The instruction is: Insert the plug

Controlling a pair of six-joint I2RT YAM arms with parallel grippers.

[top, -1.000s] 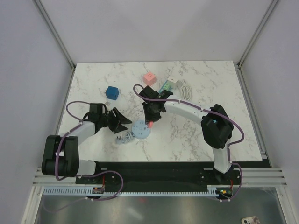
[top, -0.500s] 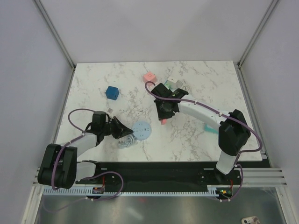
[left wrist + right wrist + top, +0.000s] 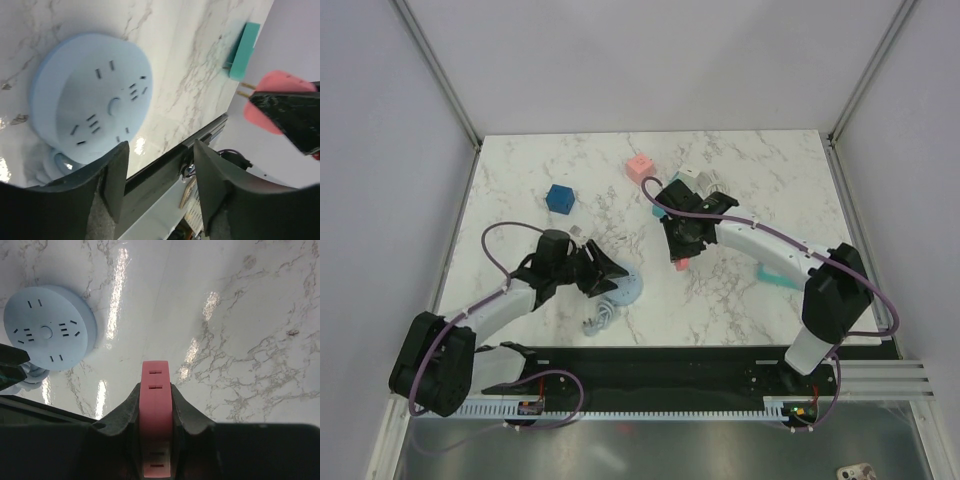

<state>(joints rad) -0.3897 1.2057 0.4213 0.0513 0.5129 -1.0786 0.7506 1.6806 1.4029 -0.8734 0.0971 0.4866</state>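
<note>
A round light-blue socket disc (image 3: pixel 632 290) lies on the marble near the front; it also shows in the left wrist view (image 3: pixel 92 100) and the right wrist view (image 3: pixel 47 327). My left gripper (image 3: pixel 610 272) hovers at its left edge, open, nothing between its fingers (image 3: pixel 160 150). My right gripper (image 3: pixel 681 250) is shut on a pink plug (image 3: pixel 682 264), held above the marble to the right of the socket and apart from it. The plug (image 3: pixel 156 375) sticks out between the fingers (image 3: pixel 156 397). Its metal prongs show in the left wrist view (image 3: pixel 272 97).
A blue cube (image 3: pixel 559 198) and a pink cube (image 3: pixel 640 166) sit further back. A teal-and-white adapter with a coiled white cable (image 3: pixel 698 183) lies behind the right arm. A teal plug (image 3: pixel 775 277) lies at the right. The socket's white cord (image 3: pixel 598 318) trails toward the front edge.
My right gripper carried the pink plug from over the socket to its right. My left gripper shut, opened again and shifted right against the socket's left edge.
</note>
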